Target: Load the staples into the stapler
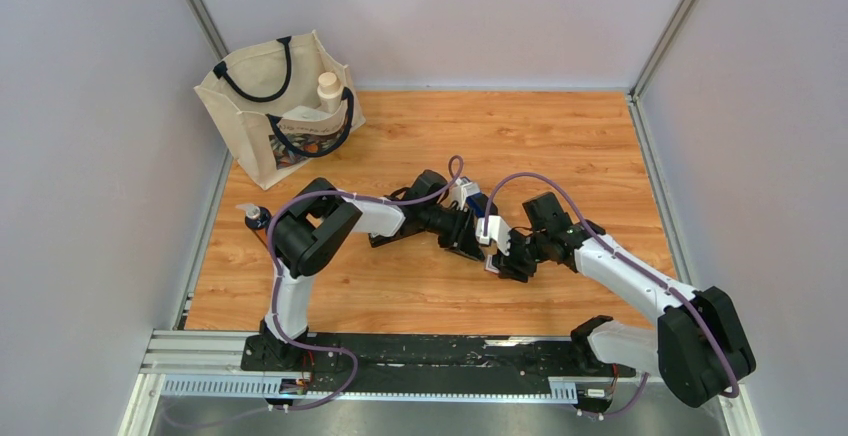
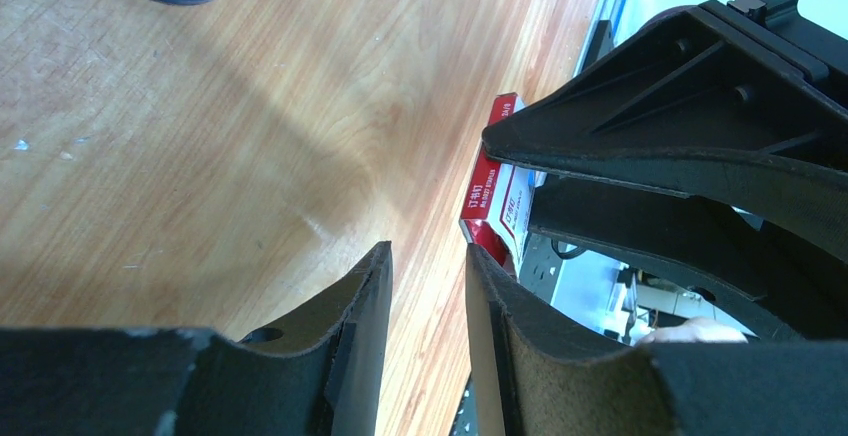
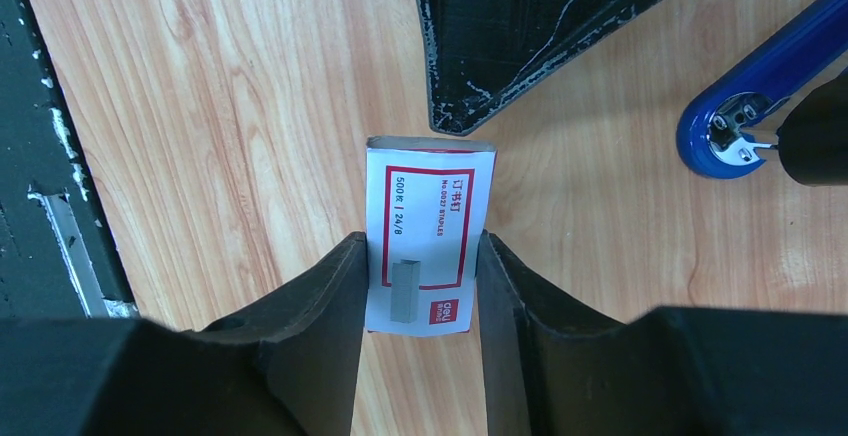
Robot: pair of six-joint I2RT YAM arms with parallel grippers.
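Clamped the box of staples (image 3: 430, 186) by its long sides in the right claw (image 3: 423, 246), about the middle of the bench (image 1: 400, 296), with the blue stapler (image 3: 760, 106) just beside it. Noted the left claw (image 2: 428, 254) parted and empty, one finger (image 3: 500, 36) close to the far end of the box. Feared crushing the thin cardboard by a harder squeeze, dragging the box out of the hold when pulling at it, or spilling its content over the bench.

left arm (image 1: 290, 301) and right arm (image 1: 630, 274) white shells, bulky black joint housings (image 1: 310, 236), purple cables (image 1: 525, 175) looped along both, right gripper (image 3: 422, 256) fingers (image 3: 310, 326) matte black wedges
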